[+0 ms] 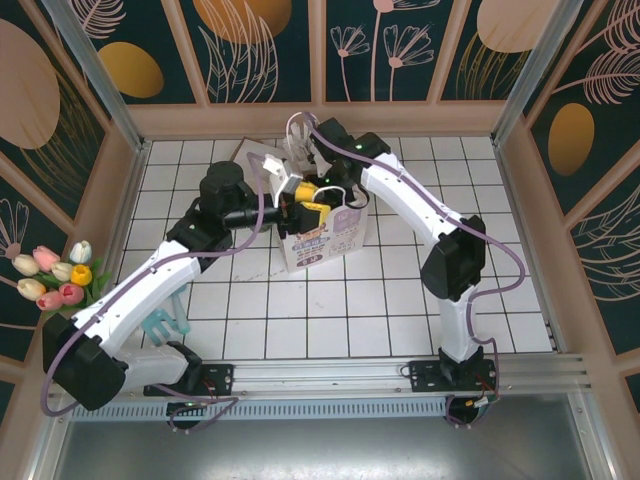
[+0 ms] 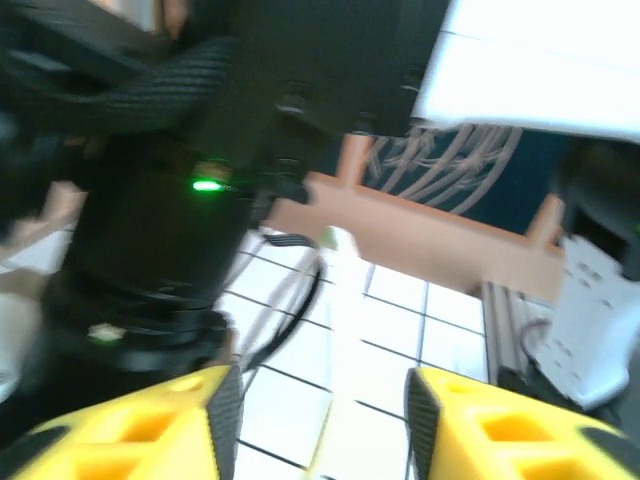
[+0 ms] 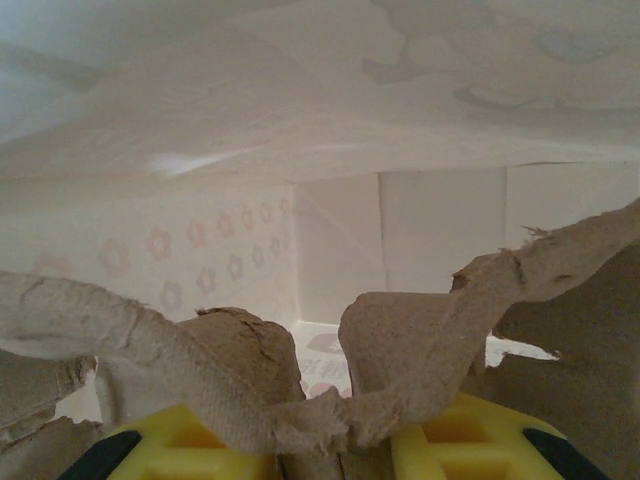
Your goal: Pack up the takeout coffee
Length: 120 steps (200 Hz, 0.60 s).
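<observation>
Left claw (image 2: 320, 425) stands open, a white bag handle between its yellow fingers (image 2: 150, 430), at the top edge of the white paper bag (image 1: 318, 245) mid-table. Right claw (image 3: 320, 445) is inside the bag, clamped on a ragged ridge of the brown pulp carrier (image 3: 230, 340). Where the takeout coffee sits I cannot tell. Bag walls close in around the right claw; bare tiled table (image 1: 380, 310) spreads around the bag to the wooden frame (image 1: 520, 220)

Lab rig: tiled table (image 1: 330, 320), panel walls (image 1: 250, 40).

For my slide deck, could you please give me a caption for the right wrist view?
Right claw gripping a ragged brown pulp tray inside the white paper bag.
</observation>
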Available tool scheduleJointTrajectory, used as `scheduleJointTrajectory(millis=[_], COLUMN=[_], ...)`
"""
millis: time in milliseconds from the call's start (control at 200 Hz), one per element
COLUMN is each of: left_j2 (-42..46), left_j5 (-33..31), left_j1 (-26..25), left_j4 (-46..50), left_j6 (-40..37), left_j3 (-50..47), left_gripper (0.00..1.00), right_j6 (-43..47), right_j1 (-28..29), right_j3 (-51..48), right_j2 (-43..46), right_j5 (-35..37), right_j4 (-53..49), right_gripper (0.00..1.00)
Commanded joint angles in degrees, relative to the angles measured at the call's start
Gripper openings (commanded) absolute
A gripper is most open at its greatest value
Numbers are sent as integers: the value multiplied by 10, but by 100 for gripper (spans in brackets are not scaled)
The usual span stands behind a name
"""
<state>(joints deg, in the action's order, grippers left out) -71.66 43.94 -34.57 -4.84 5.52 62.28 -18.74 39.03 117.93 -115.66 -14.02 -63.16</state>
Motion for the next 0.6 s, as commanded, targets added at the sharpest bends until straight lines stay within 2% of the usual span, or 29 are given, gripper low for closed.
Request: scheduleJointTrajectory(millis=[0, 275, 470, 595], left_j2=[6, -34, -45, -44], left_j5=[102, 78, 70, 54], left_j1=[-8, -14, -15, -14], left_j4=[8, 163, 189, 196], left_j6=[-54, -172, -210, -233], left_j3=[8, 50, 57, 57], left_gripper=[28, 7, 5, 4], right_j6=[-35, -103, -133, -152], right_j1=[-7, -18, -21, -26], right_j3=[6, -4, 3, 14], right_j2=[-15, -6, -17, -11], right_j5=[-35, -80, -116, -116], right_j4=[6, 46, 46, 55], right_gripper=[28, 28, 31, 34])
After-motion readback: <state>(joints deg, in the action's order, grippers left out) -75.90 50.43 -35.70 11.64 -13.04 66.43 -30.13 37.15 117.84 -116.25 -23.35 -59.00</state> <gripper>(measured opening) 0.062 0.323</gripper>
